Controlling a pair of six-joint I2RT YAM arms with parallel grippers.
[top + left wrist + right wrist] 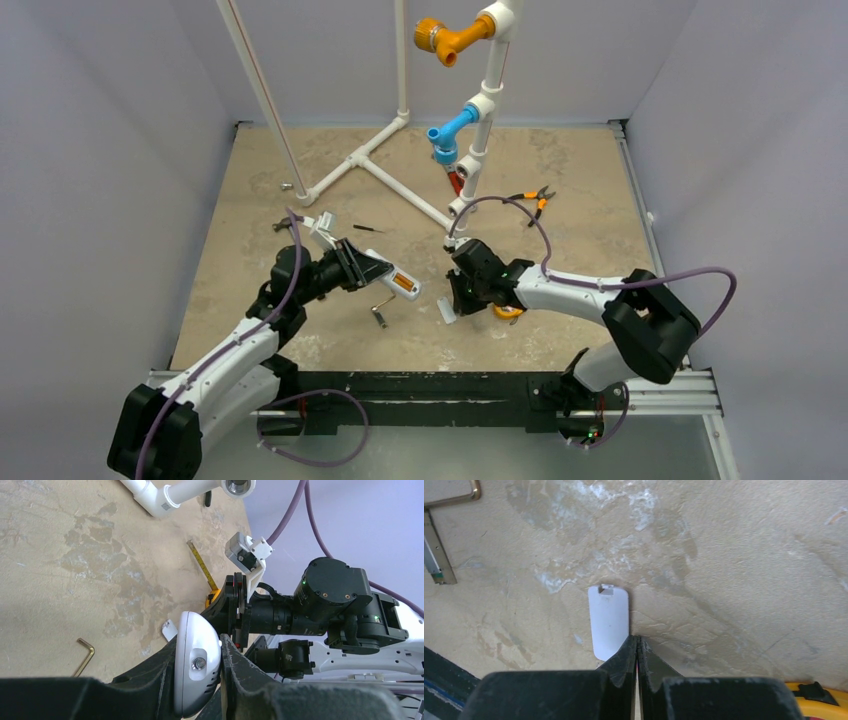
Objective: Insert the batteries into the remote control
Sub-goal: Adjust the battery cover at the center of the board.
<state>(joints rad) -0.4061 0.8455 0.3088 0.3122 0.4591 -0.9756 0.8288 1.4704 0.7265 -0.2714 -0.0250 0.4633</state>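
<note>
1. The left gripper (372, 268) is clamped on the slim white rectangular plastic remote control (196, 672). Its black fingers (239, 667) press the handset's front and back faces and hold it above the table.
2. In the overhead view the remote points toward the right arm, tilted down to the right. The orange-copper batteries (404, 284) show in its upturned face near the free end. How many are there cannot be told.
3. The right gripper (637, 650) has its jaws together, with nothing visible between them. Its tips point down at the mottled beige stone-pattern table (734, 555).
4. A small white flat plastic plate (608, 622) with a notch at 1 end lies flat on the table. The right fingertips are just beside its lower right edge; whether they touch it cannot be told.
5. A round yellow tape measure (508, 312) sits just beside the right gripper, on the side away from the plate.
6. A bent brass-coloured hex key (85, 656) lies on the table near the left gripper.
7. Orange-handled pliers (535, 200) lie well apart from both grippers, near the white plastic pipe frame (385, 175).
</note>
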